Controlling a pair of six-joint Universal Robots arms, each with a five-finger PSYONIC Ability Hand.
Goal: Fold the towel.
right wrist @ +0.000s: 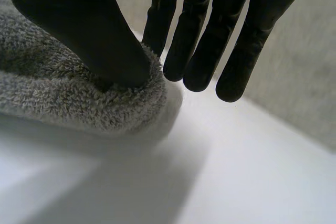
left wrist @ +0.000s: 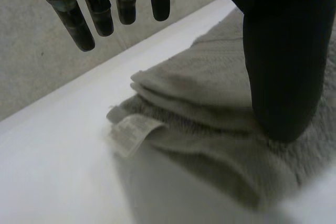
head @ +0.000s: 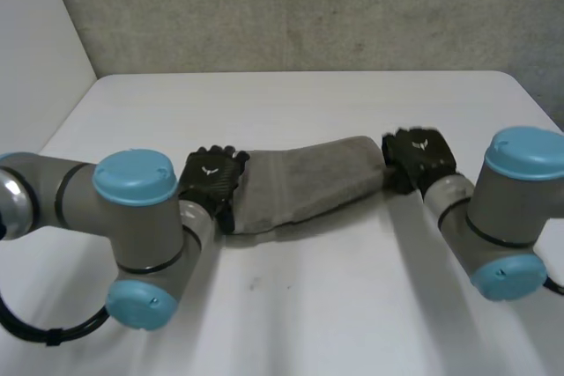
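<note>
Folded grey towel [head: 308, 184]: left hand [head: 211, 178] and right hand [head: 421, 156] at its opposite ends, thumbs pressing it, left fingers straight, right fingers bent.

The head camera sits high behind the towel [head: 304, 187], between the arms. It looks down and forward across the table [head: 308, 305] to the wall [head: 308, 6], far enough back to take in the whole towel with the left hand [head: 211, 180] and right hand [head: 421, 156] at its ends. Each wrist camera looks along its own palm from very close and low over the table, the left at the towel's end with the label [left wrist: 131, 132], the right at the rounded opposite end; each shares its towel end with the head view.
</note>
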